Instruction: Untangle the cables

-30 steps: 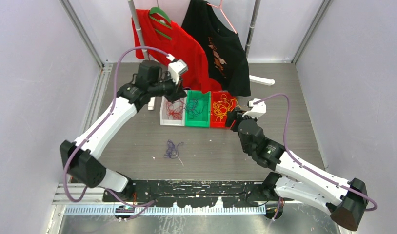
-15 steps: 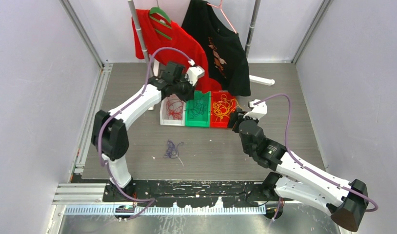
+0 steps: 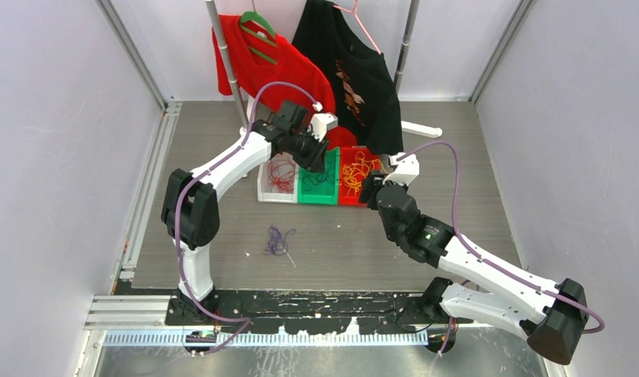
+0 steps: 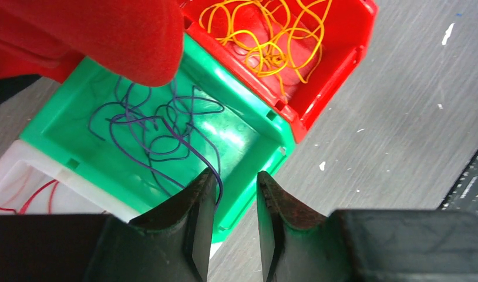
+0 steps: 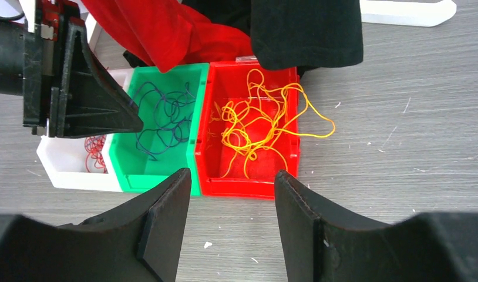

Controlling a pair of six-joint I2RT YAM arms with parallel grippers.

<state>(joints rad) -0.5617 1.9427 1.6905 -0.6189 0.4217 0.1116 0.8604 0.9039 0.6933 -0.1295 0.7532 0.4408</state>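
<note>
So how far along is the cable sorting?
Mostly done: red cables lie in the white bin, purple ones in the green bin, yellow-orange ones in the red bin. In hand: the left jaws stand parted over the green bin, one purple strand beside them; the right jaws are open and empty. Left: a small purple clump on the table.
</note>
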